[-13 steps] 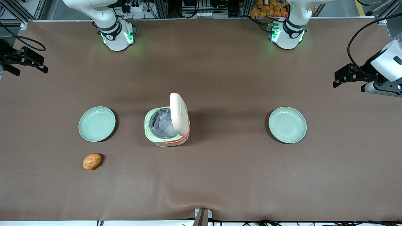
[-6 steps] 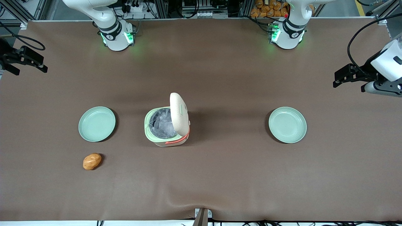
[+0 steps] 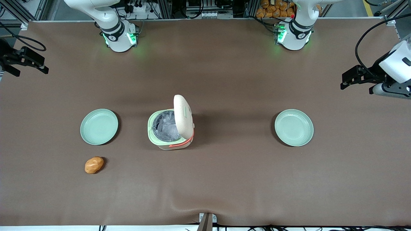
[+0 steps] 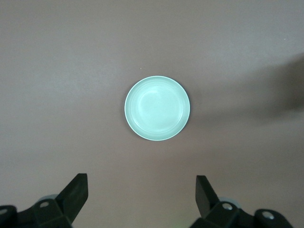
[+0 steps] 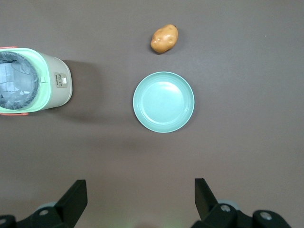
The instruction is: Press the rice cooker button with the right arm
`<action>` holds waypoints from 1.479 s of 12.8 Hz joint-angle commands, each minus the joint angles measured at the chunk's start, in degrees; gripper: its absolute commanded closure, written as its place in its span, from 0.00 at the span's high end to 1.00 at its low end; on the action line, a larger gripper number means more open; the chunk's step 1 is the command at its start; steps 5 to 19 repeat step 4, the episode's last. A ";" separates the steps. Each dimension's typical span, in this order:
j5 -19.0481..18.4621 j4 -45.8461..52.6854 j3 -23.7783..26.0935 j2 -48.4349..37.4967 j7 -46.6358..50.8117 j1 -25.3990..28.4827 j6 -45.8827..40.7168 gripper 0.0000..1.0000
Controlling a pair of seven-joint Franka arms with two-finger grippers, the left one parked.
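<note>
At the worktop (image 3: 224,80) centre we see the rice cooker (image 3: 170,128), lid upright, pot exposed, green plate (image 3: 99,126) at its nine o'clock, potato (image 3: 94,165) nearer the camera, our hand (image 5: 137,199) spread wide high above that plate, holding nothing.

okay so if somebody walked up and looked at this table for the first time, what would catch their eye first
Most likely the rice cooker in the middle of the brown table, its cream lid standing open over the silvery inner pot. Next, two pale green plates flank it, one toward each end, with an orange-brown potato nearer the front camera than the plate at the working arm's end. The right arm's gripper hangs open high above that plate, far from the cooker.
</note>
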 commanded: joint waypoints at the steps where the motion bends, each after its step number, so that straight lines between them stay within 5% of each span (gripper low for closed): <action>1: 0.33 0.59 0.64 -0.89 -0.67 -1.02 -0.88 1.00; 19: 0.16 0.94 0.73 -0.89 -0.76 -1.02 -1.67 1.00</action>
